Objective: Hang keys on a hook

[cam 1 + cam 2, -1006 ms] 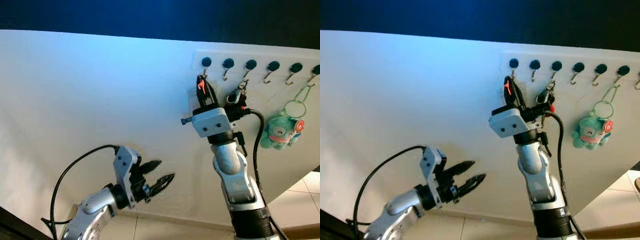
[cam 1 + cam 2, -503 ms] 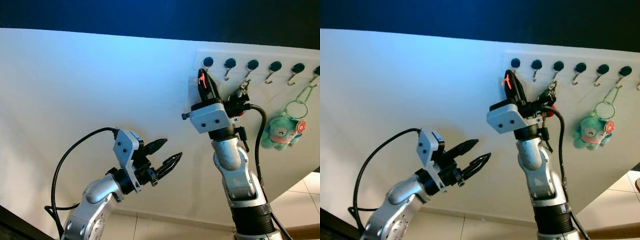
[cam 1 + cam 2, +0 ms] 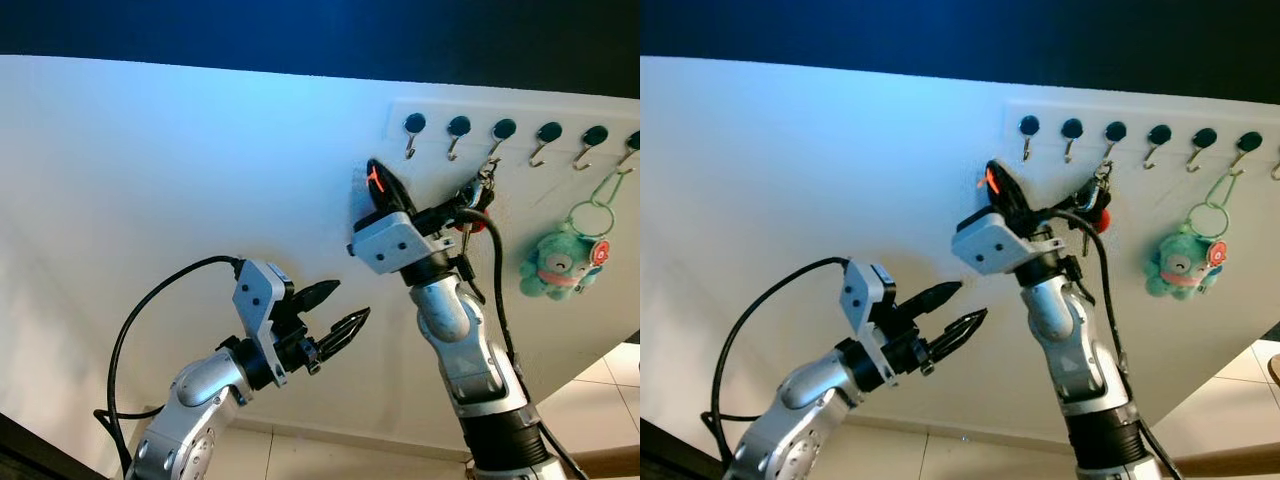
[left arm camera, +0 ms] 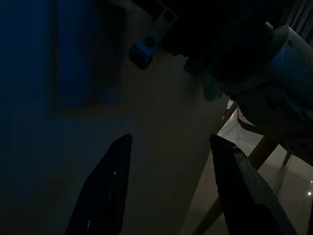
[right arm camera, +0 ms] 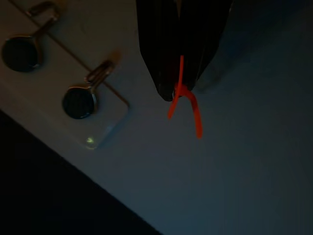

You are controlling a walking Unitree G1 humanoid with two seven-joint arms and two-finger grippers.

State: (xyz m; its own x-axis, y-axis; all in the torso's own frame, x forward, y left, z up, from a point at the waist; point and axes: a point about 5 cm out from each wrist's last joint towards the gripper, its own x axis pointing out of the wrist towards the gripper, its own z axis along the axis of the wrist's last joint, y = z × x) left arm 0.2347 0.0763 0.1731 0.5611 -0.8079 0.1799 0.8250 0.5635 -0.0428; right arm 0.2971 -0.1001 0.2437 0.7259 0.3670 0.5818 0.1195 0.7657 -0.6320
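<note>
On the white wall, the keys (image 3: 478,195) already hung on a hook (image 3: 497,138) at upper right, while the right end effector (image 3: 378,182), closed on an orange loop (image 5: 185,105), stood just left and the left end effector (image 3: 335,309) was wide.

Rail of hooks (image 3: 520,131) runs along upper right of wall (image 3: 180,170), hooks side by side in a row. Keys (image 3: 478,192) hang from third hook from the left end, just below rail. Plush toy (image 3: 556,266) hangs lower on a loop from a hook further right, well right of keys. Right claw (image 3: 378,182) raised against wall, below and left of leftmost hook (image 3: 412,128), near it but apart; its fingers pressed together on a thin cord (image 5: 185,105). Keys sit just right of right arm's wrist. Left claw (image 3: 335,312) lower and further left, fingers apart, well below rail. Floor (image 3: 330,458) at wall's foot.
</note>
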